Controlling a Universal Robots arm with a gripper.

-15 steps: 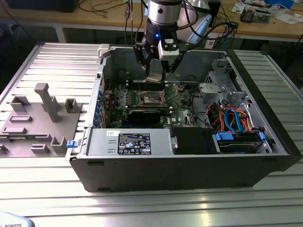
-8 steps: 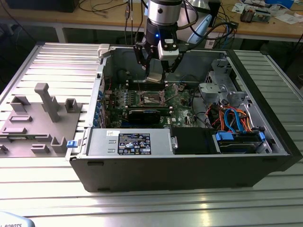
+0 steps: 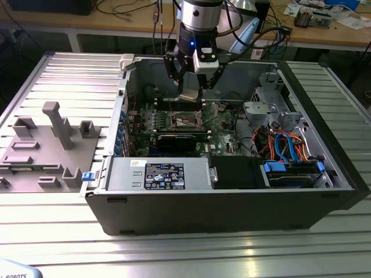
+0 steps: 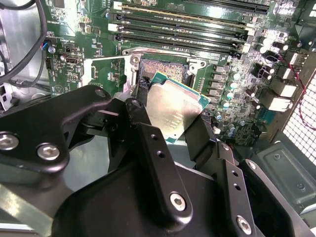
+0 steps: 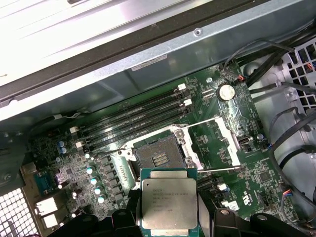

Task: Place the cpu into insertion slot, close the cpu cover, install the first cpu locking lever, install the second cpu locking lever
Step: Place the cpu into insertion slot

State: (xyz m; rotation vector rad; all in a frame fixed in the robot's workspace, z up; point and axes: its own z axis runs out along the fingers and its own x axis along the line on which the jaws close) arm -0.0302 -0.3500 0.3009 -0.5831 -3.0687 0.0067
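Observation:
My gripper [image 3: 189, 95] is shut on the cpu [image 3: 188, 96], a flat square chip with a silver top. It hangs just above the motherboard inside the open computer case. In both wrist views the cpu [image 5: 168, 202] [image 4: 175, 106] sits between the black fingers [image 4: 148, 148], off to one side of the insertion slot [image 5: 158, 155] [image 4: 163, 69] and apart from it. The dark socket recess lies bare. The cpu cover [image 5: 223, 143] [image 4: 131, 69] stands swung open beside the socket. A thin wire lever [image 5: 217, 170] is raised near it.
Long memory slots [image 5: 133, 116] run beside the socket. The case walls [image 3: 232, 202] ring the board, with a power supply [image 3: 162, 174] in front and blue and orange cables [image 3: 284, 145] at the exterior view's right. A grey fixture [image 3: 46, 145] stands on the table left of the case.

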